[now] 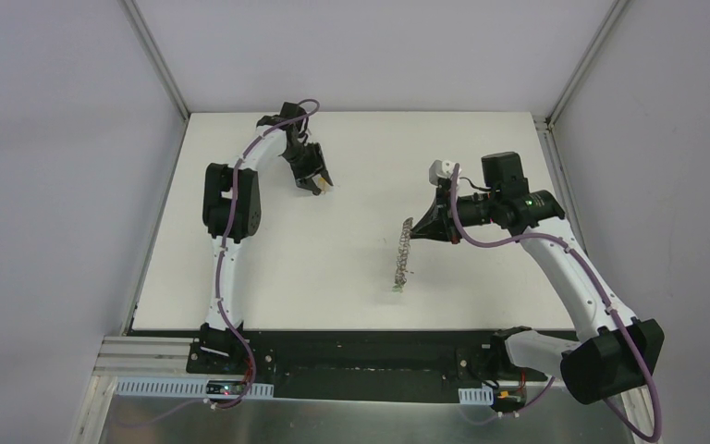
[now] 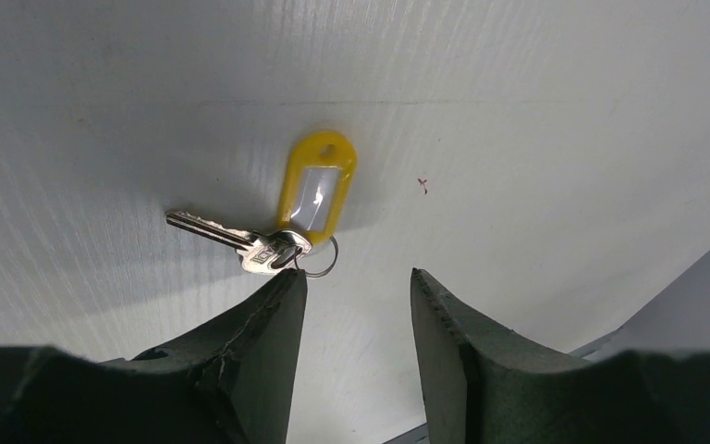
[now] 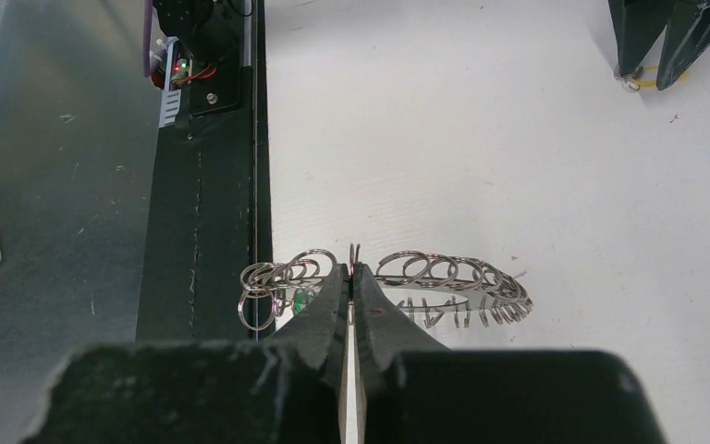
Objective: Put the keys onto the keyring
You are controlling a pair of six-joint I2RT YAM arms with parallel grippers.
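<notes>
Left end effector (image 2: 359,277), spread, hovers over the yellow key (image 2: 319,185) in the counter's (image 1: 333,277) far-left quarter. Right end effector (image 3: 351,270) pinches the keyring (image 3: 444,276) mid-counter, bare surface between them.

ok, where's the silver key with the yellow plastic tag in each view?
Top external: silver key with the yellow plastic tag, upper centre-left, at the left gripper tip.
Left wrist: key at centre, just beyond the open jaws.
Right wrist: key in the top right corner, far past the wire-looped grey keyring.
Shared landmark: the left gripper's black jaws, beside the key in all three.
</notes>
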